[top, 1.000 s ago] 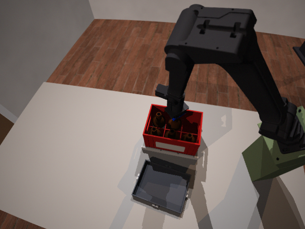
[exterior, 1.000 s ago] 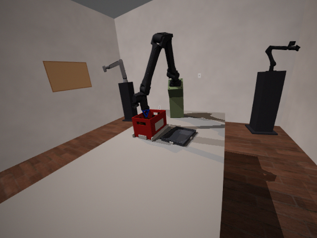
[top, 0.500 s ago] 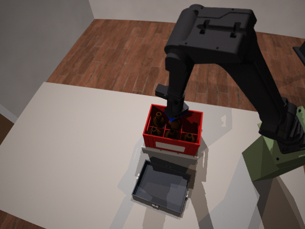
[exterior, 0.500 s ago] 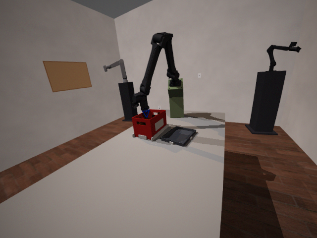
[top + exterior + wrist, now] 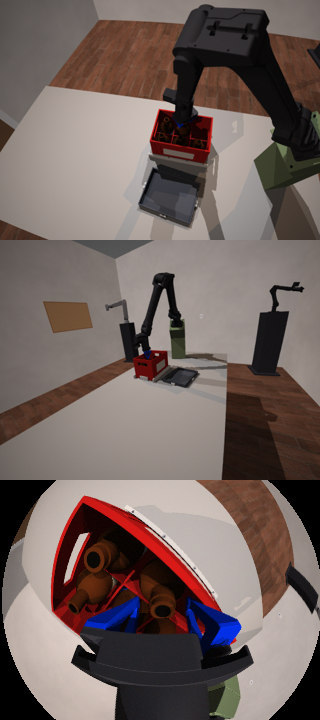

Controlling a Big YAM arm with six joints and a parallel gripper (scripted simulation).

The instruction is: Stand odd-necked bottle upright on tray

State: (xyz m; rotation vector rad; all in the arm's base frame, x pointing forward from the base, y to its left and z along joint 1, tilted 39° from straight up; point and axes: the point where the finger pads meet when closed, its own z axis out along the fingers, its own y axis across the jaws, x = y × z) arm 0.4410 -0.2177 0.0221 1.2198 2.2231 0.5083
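The red crate (image 5: 180, 139) stands on the table with five brown bottles in its cells. My gripper (image 5: 183, 123) reaches down into the crate at the back middle cell. In the wrist view the blue fingers stand open on either side of the neck of the back middle bottle (image 5: 162, 603), with a gap on each side. That bottle (image 5: 183, 129) stands upright in its cell. The back left bottle (image 5: 166, 124) and the three front bottles (image 5: 179, 140) also stand in the crate. The dark tray (image 5: 169, 196) lies empty in front of the crate.
The crate's back right cell (image 5: 202, 129) looks empty and in shadow. A pale base plate (image 5: 178, 160) sticks out under the crate's front. The arm's green pedestal (image 5: 286, 165) stands at the table's right. The crate (image 5: 150, 365) and tray (image 5: 180, 376) also show in the exterior view.
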